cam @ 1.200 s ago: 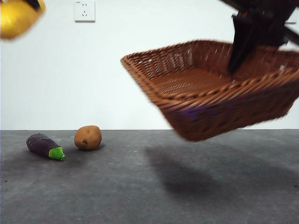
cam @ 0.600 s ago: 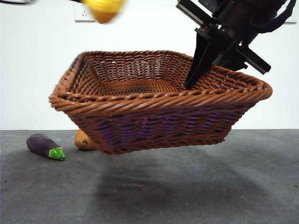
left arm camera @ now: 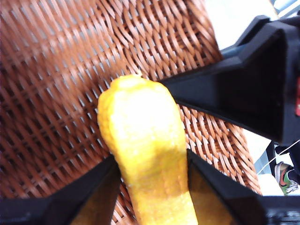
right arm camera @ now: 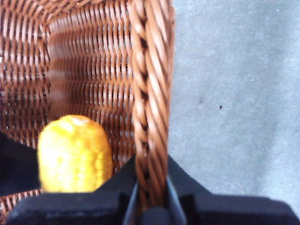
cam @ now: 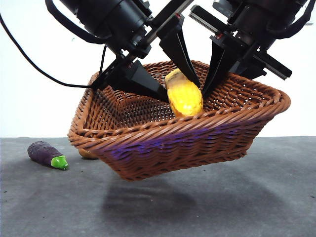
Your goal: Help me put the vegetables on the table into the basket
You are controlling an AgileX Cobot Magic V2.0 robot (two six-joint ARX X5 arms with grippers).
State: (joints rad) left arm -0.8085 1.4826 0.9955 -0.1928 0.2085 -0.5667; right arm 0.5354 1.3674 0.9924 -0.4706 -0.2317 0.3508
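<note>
Eggplant (cam: 47, 154) lies on the desk (cam: 197, 207) at left. Left pincer (cam: 174, 94) grips the corn cob (cam: 183, 94) inside the wicker basket (cam: 163, 148), held aloft and tilted by the right pincer (right arm camera: 150, 187) clamped on its rim.

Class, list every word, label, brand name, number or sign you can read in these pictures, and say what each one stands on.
None: no readable text shows on the basket, corn cob, eggplant, table, left gripper or right gripper.
</note>
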